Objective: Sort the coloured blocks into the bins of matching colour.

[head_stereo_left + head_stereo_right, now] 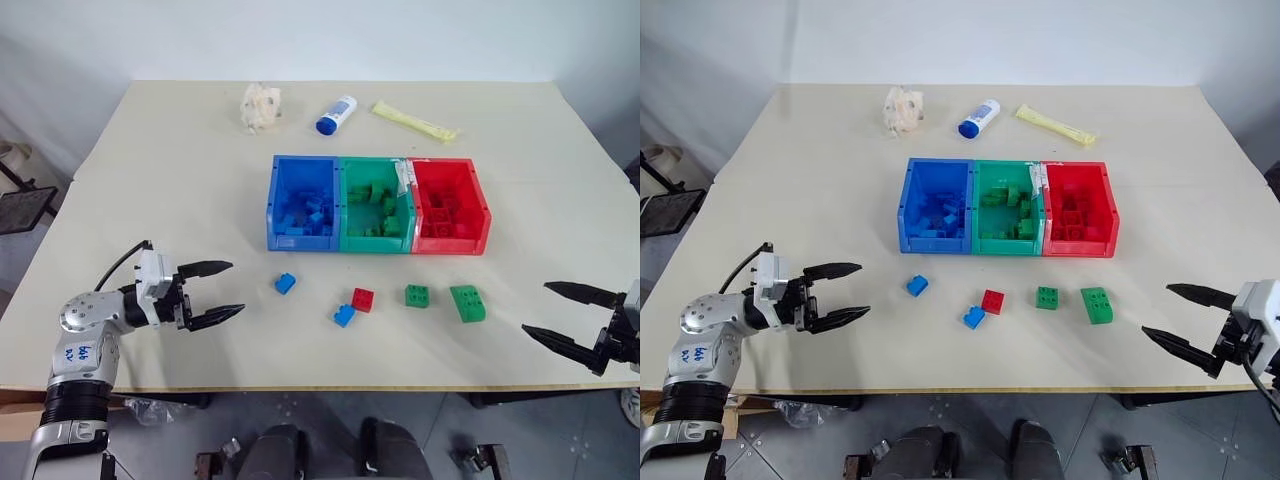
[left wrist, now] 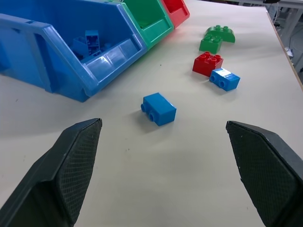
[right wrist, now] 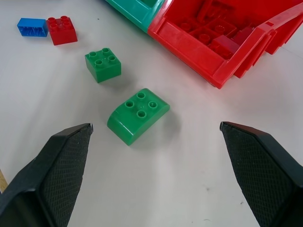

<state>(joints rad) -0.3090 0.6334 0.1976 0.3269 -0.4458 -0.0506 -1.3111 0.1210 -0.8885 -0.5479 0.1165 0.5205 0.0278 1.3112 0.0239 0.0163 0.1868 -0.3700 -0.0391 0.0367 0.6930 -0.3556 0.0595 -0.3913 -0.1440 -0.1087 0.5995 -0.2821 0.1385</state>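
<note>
Three joined bins stand mid-table: blue (image 1: 277,205), green (image 1: 345,210) and red (image 1: 484,205), each holding blocks of its own colour. In front of them on the table lie several loose blocks: a blue one (image 1: 285,283), a second blue one (image 1: 344,315) touching a red one (image 1: 362,299), a square green one (image 1: 417,295) and a rounded green one (image 1: 467,303). My left gripper (image 1: 222,291) is open and empty, left of the first blue block (image 2: 159,108). At the table's right front my right gripper (image 1: 548,313) is open and empty, pointing toward the rounded green block (image 3: 138,115).
At the table's far side lie a crumpled cream wad (image 1: 261,107), a white bottle with a blue cap (image 1: 336,115) and a yellow tube (image 1: 414,121). The table's front edge (image 1: 330,388) runs just below both grippers.
</note>
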